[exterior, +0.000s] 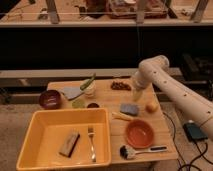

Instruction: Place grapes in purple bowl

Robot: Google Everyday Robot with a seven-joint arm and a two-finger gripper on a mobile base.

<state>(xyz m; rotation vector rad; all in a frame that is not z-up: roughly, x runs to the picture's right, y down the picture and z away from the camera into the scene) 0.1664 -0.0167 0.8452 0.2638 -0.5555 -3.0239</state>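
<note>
The grapes (120,85), a small dark reddish-brown bunch, lie at the back of the wooden table (112,127). The purple bowl (50,98) stands at the table's far left edge and looks empty. My white arm reaches in from the right and bends down over the back right of the table. Its gripper (137,94) hangs just right of the grapes and a little nearer the camera, open and holding nothing. It is apart from the bunch.
A big yellow tub (35,127) at the front left holds a brown block and a fork. Also on the table are an orange bowl (139,133), a round orange fruit (151,106), a blue sponge (130,108), a brush (135,150) and a small jar (90,90).
</note>
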